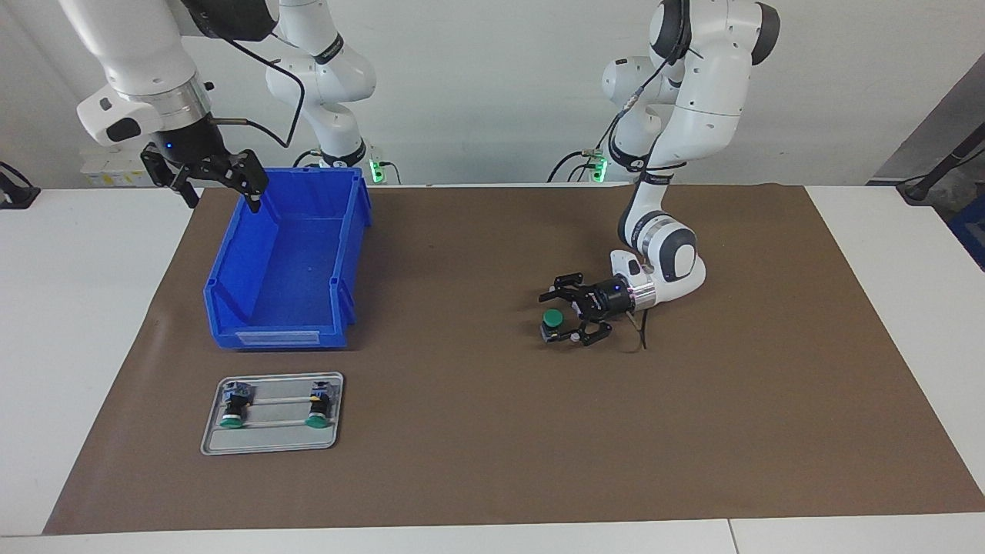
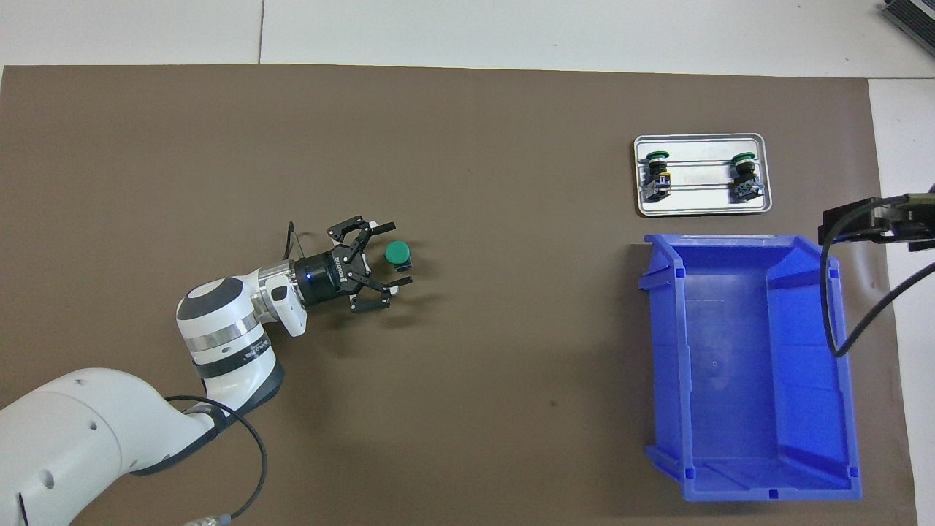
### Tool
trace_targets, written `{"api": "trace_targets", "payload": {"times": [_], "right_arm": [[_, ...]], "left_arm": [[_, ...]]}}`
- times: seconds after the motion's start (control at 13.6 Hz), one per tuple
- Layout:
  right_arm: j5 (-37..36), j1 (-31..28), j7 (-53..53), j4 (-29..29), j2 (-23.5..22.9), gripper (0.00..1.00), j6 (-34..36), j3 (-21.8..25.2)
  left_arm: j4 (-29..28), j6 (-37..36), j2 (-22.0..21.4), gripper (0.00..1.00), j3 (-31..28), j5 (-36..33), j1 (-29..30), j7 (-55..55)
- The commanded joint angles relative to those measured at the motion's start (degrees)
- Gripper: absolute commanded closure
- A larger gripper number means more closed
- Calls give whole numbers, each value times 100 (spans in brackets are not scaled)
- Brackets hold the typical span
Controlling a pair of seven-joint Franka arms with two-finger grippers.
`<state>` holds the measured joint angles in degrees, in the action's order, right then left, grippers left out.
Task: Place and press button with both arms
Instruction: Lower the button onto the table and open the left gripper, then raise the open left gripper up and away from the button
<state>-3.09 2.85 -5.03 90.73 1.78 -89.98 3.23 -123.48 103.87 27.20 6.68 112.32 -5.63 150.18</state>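
Note:
A green-capped button [image 1: 552, 319] [image 2: 398, 253] stands upright on the brown mat [image 1: 492, 431], toward the left arm's end of the table. My left gripper [image 1: 551, 318] [image 2: 398, 254] lies low and level over the mat, open, with one fingertip on each side of the button and small gaps to its body. My right gripper [image 1: 223, 196] hangs open with nothing in it, high over the rim of the blue bin [image 1: 285, 332] at the end farthest from the robots.
The blue bin [image 2: 738, 365] holds nothing. A grey metal tray [image 1: 271, 442] [image 2: 701, 208], farther from the robots than the bin, carries two more green buttons [image 1: 233, 408] [image 1: 319, 406] lying on their sides. White table shows around the mat.

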Motion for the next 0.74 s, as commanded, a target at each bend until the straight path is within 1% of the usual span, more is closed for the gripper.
{"api": "trace_targets", "payload": {"times": [0.0,0.15,0.29,0.37,0.51,0.66], "right_arm": [[71,-39,143,120,121,0,24,-24],[80,-39,143,120,121,0,24,-24],[71,-39,143,120,121,0,24,-24],[71,-39,143,120,121,0,15,-24],[80,-39,143,120,121,0,24,-24],[71,-39,143,120,121,0,24,-24]], "left_arm": [[218,45,-302,0,-52,-61,-26,-925],[604,98,-347,0,-70,-420,18,-1759],[1096,203,-400,0,-70,-981,132,-2751],[1377,369,-487,0,-70,-1350,132,-3418],[2000,503,-514,0,-61,-2315,150,-4745],[2389,494,-514,0,-79,-3055,150,-5645]]}}
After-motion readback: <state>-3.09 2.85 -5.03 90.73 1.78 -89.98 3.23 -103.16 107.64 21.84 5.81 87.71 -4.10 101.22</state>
